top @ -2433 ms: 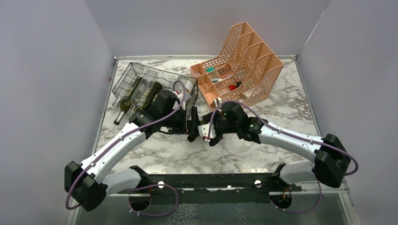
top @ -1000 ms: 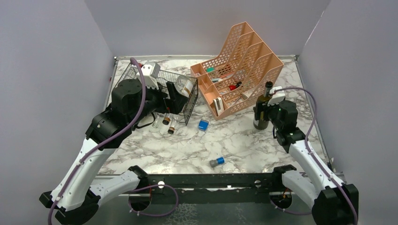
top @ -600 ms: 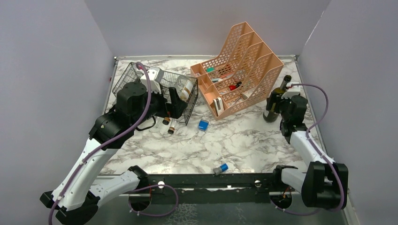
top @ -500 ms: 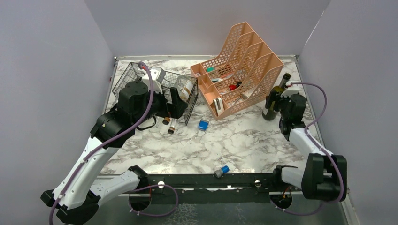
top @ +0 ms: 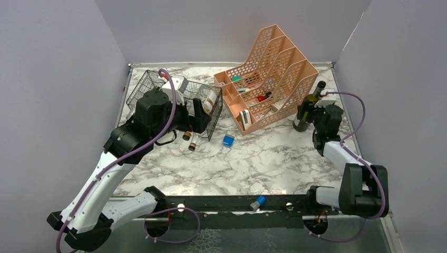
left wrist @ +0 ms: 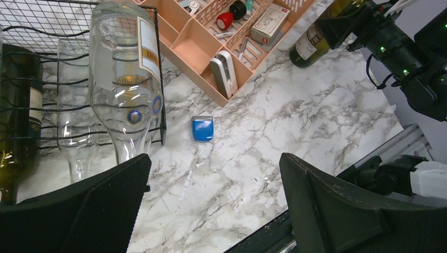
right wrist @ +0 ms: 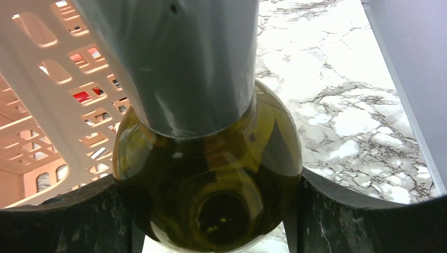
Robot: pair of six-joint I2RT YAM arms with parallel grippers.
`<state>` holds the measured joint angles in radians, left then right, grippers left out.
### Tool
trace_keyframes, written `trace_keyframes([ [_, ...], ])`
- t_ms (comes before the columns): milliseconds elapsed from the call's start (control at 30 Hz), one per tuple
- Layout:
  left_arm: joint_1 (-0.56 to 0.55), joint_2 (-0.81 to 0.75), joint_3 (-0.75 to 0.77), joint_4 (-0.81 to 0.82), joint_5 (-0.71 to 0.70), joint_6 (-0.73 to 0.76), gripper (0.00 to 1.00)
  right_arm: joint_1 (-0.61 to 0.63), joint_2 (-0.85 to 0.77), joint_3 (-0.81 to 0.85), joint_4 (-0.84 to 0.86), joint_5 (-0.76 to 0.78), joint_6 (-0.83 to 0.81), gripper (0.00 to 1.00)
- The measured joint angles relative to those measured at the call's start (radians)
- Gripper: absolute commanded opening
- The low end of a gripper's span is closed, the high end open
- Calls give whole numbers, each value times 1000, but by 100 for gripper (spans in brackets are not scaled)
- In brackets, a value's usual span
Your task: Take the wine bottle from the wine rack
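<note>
The black wire wine rack [top: 150, 89] lies at the back left with bottles in it: a clear one [left wrist: 124, 79], a slimmer clear one [left wrist: 74, 110] and a dark one [left wrist: 18, 116]. My left gripper [top: 196, 117] hangs open at the rack's right end, nothing between its fingers [left wrist: 100, 211]. At the far right, a dark green wine bottle [top: 318, 90] is off the rack, upright beside the organizer. My right gripper [top: 308, 112] is shut on its body [right wrist: 211, 174], one finger [right wrist: 358, 221] on each side.
A peach perforated file organizer [top: 274, 79] holding small items stands at the back centre. A small blue block [top: 228, 140] lies on the marble table [top: 263, 158]. A blue-capped cylinder [top: 258, 202] rests at the near rail. The side wall is close to the right arm.
My right gripper has carried the held bottle from the centre to the far right, beside the organizer. The blue-capped cylinder has rolled to the near rail. The left arm has risen and moved a little sideways.
</note>
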<state>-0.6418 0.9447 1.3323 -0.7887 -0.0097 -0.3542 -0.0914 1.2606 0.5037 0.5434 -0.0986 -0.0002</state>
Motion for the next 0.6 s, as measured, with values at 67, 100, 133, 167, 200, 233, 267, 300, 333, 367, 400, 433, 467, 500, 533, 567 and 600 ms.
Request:
trace_keyframes([
  [67, 0, 2, 0, 0, 0, 0, 99, 0, 2, 0, 3, 0, 0, 77],
  [100, 0, 3, 0, 0, 0, 0, 99, 0, 3, 0, 3, 0, 0, 80],
  [133, 0, 4, 0, 0, 0, 0, 99, 0, 3, 0, 3, 0, 0, 82],
  [167, 0, 4, 0, 0, 0, 0, 99, 0, 3, 0, 3, 0, 0, 84],
  [200, 0, 4, 0, 1, 0, 0, 99, 0, 3, 0, 3, 0, 1, 86],
  [233, 0, 4, 0, 1, 0, 0, 99, 0, 2, 0, 7, 0, 1, 96],
  [267, 0, 4, 0, 1, 0, 0, 99, 0, 2, 1, 11, -1, 1, 100],
  [300, 0, 4, -1, 1, 0, -1, 99, 0, 2, 2, 13, -1, 3, 100],
  [333, 0, 4, -2, 1, 0, -1, 99, 0, 1, 3, 12, -2, 1, 100],
  [367, 0, 3, -5, 1, 0, -1, 99, 0, 0, 5, 10, -2, 2, 100],
  [400, 0, 3, -5, 1, 0, -2, 99, 0, -4, 8, 7, -3, 1, 100],
  [433, 0, 4, -6, 1, 0, -2, 99, 0, -11, 11, 4, -4, 1, 100],
  [467, 0, 4, -6, 1, 0, -3, 99, 0, -19, 14, 0, -5, 2, 100],
  [500, 0, 3, -6, 1, 0, -4, 99, 0, -30, 16, -6, -5, 2, 100],
  [533, 0, 3, -6, 2, 0, -4, 99, 0, -48, 18, -16, -6, 2, 100],
  [567, 0, 4, -6, 1, 1, -5, 99, 0, -62, 19, -23, -7, 3, 100],
  [600, 0, 4, -6, 1, 1, -5, 99, 0, -76, 23, -35, -7, 4, 100],
])
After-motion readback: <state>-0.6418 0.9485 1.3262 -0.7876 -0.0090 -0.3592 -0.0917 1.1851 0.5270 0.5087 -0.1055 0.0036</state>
